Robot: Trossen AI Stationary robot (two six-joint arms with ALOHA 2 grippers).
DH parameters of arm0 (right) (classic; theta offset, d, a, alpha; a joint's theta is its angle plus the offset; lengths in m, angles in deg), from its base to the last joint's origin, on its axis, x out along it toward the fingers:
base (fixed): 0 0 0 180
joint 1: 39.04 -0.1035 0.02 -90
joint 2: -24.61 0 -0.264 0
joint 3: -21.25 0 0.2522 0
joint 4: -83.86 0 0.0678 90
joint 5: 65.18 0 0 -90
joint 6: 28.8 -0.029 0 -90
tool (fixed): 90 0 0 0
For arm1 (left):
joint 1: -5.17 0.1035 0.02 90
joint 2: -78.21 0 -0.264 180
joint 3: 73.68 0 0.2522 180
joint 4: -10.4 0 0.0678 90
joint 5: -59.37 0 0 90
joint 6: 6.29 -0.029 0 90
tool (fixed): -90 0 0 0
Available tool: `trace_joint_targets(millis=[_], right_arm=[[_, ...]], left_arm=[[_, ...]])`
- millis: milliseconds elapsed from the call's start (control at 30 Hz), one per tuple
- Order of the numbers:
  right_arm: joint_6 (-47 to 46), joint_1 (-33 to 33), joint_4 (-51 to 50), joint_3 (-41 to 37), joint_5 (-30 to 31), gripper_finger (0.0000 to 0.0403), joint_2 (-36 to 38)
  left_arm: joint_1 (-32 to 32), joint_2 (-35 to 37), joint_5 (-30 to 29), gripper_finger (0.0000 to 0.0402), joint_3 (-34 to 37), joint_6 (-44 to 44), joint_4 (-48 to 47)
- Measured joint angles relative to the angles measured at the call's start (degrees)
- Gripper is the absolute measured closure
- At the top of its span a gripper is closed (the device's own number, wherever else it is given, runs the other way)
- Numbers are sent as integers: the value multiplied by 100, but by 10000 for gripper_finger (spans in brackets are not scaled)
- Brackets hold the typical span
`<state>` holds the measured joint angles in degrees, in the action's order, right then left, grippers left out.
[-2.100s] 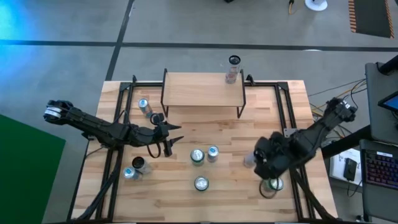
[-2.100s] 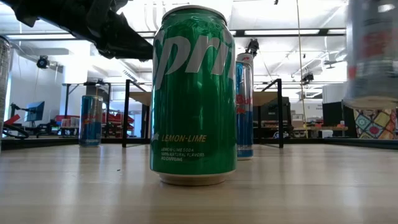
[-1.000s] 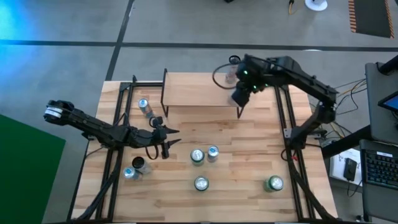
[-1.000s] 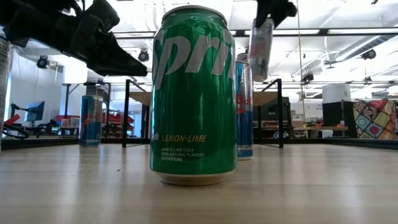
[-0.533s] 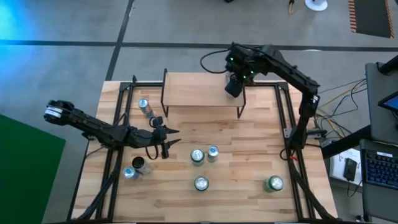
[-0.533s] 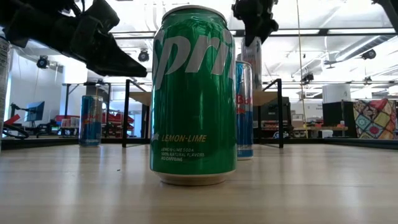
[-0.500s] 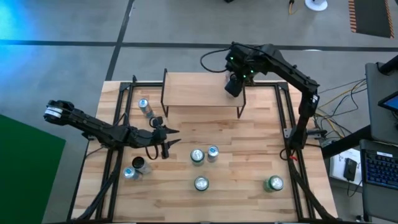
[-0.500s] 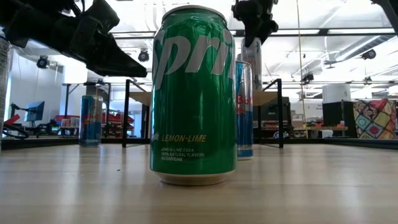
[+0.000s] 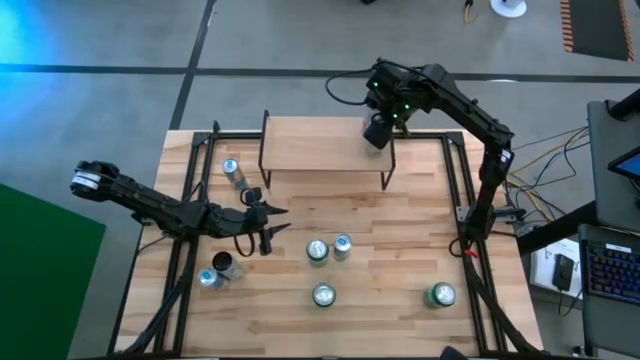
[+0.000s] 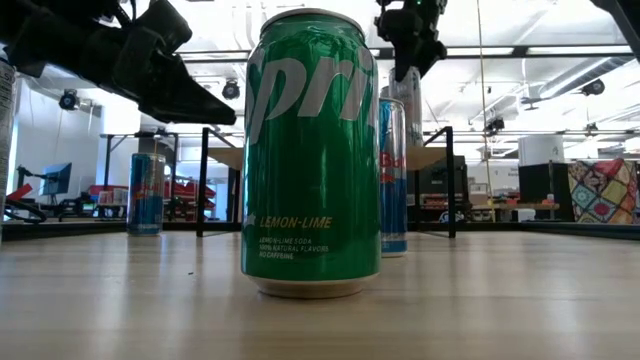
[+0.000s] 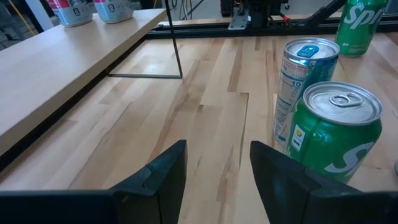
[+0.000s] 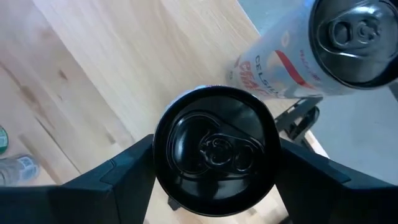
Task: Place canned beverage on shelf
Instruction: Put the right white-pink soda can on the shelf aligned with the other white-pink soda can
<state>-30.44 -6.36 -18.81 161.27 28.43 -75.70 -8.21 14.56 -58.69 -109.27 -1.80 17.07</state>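
Right gripper (image 9: pixel 376 131) moved from table's right side up to plank shelf (image 9: pixel 310 145), opening around black-topped can (image 12: pixel 215 150)

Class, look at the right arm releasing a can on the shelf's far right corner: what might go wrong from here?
1. The black-topped can in the right hand sits right beside the white can already on the shelf; letting go of it may knock that can over.
2. Both cans are near the shelf's edge, so either one might fall off.

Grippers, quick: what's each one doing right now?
Left gripper: open, empty, over the table.
Right gripper: opening around a black-topped can at the shelf.
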Motion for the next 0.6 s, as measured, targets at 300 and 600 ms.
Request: trace_joint_targets(millis=[300, 600], right_arm=[[78, 3, 251, 9, -54, 114, -132], [-23, -1, 223, 0, 283, 84, -113]], left_arm=[[2, 0, -2, 240, 0, 24, 1], [0, 0, -274, 240, 24, 103, 3]])
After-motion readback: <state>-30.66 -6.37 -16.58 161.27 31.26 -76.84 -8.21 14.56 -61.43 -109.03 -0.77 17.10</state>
